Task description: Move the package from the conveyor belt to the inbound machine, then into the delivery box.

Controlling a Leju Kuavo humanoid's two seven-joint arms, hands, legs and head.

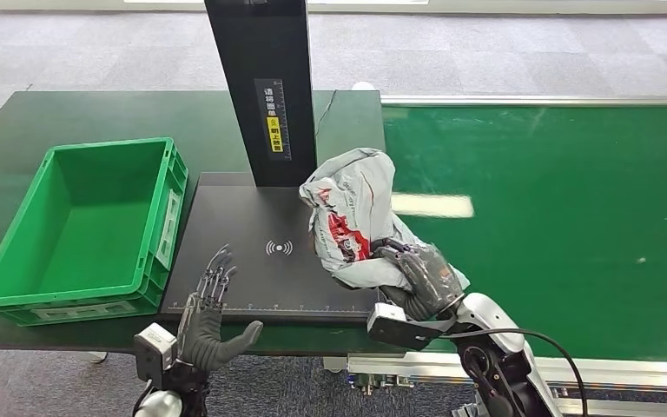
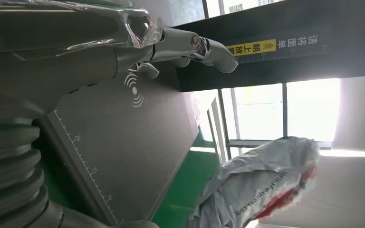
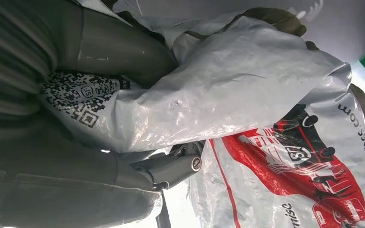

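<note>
A crumpled grey plastic package [image 1: 352, 213] with red print is gripped at its lower end by my right hand [image 1: 421, 276], over the right edge of the black inbound machine plate [image 1: 252, 278]. The right wrist view shows the bag [image 3: 247, 90] pressed against the thumb, with a QR label on it. My left hand [image 1: 213, 313] is open, fingers spread, at the plate's front left edge. In the left wrist view its fingers [image 2: 204, 47] reach over the plate [image 2: 123, 142], and the package [image 2: 261, 185] hangs beyond. The green delivery box [image 1: 87, 226] stands empty to the left of the plate.
A black upright column [image 1: 265, 87] with a yellow label rises at the back of the plate. The green conveyor belt [image 1: 564, 217] stretches to the right. The box and the machine stand on a dark table [image 1: 78, 117].
</note>
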